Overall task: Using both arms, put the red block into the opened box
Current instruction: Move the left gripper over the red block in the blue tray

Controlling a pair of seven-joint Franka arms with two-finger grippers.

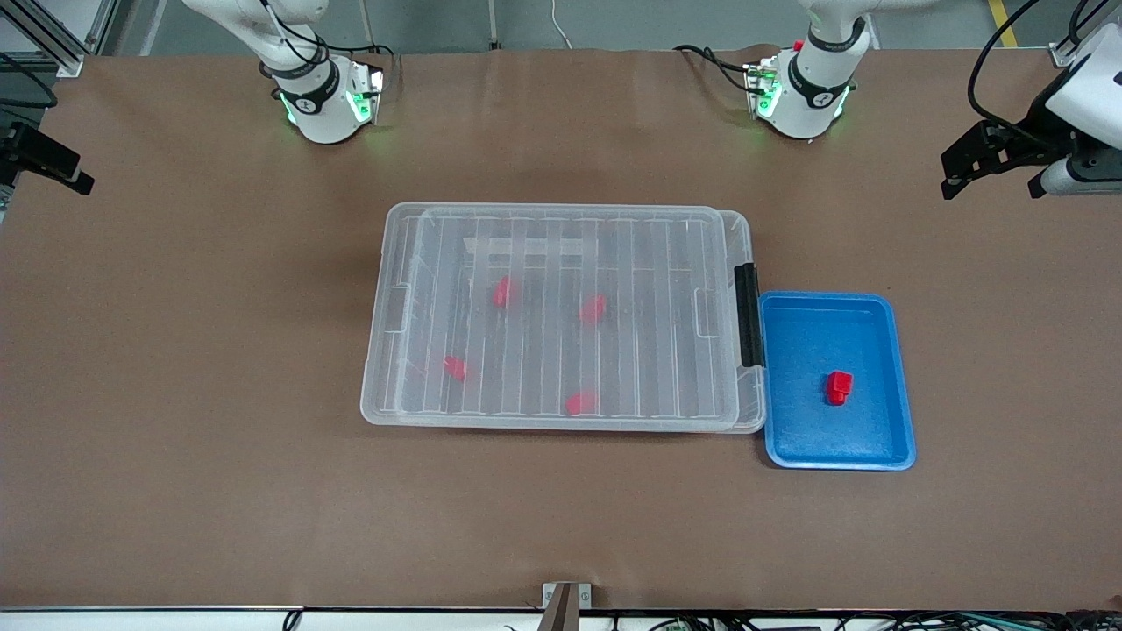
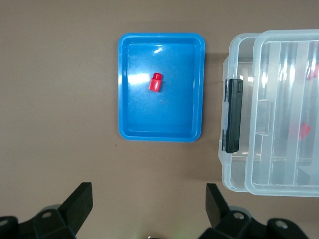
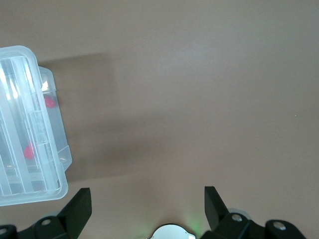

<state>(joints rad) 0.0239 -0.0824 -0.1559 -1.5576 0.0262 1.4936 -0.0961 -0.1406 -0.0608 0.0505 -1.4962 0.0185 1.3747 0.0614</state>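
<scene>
Nearest the camera lies bare worktop, a broad brown surface that fills almost the whole front view, its paper-like covering smooth with faint creases; my two arms' green-lit bases stand along its farthest edge.

The box sits mid-worktop, and it is the biggest thing here. Its ribbed clear lid rests on top, slightly offset from the tub toward the right arm's end, so I judge it not properly opened. Four red pieces show blurred through the lid, already inside. The black latch bar is on the short side facing the left arm's end.

Just beside that end of the box is the blue tray, reaching a little nearer the camera than the box. The red block lies in it, alone, stub end pointing toward the camera, untouched.

So as I read it, the work on this block has not begun: the lid has to be shifted clear, the block picked out of the tray, then dropped in.

My left hand hangs high over bare worktop beside the tray, fingers spread wide and holding nothing. My right hand hovers over bare worktop past the box's other end, equally wide and empty.

Around the worktop I see grey floor, aluminium framing at the corners, and cables along the edges.
</scene>
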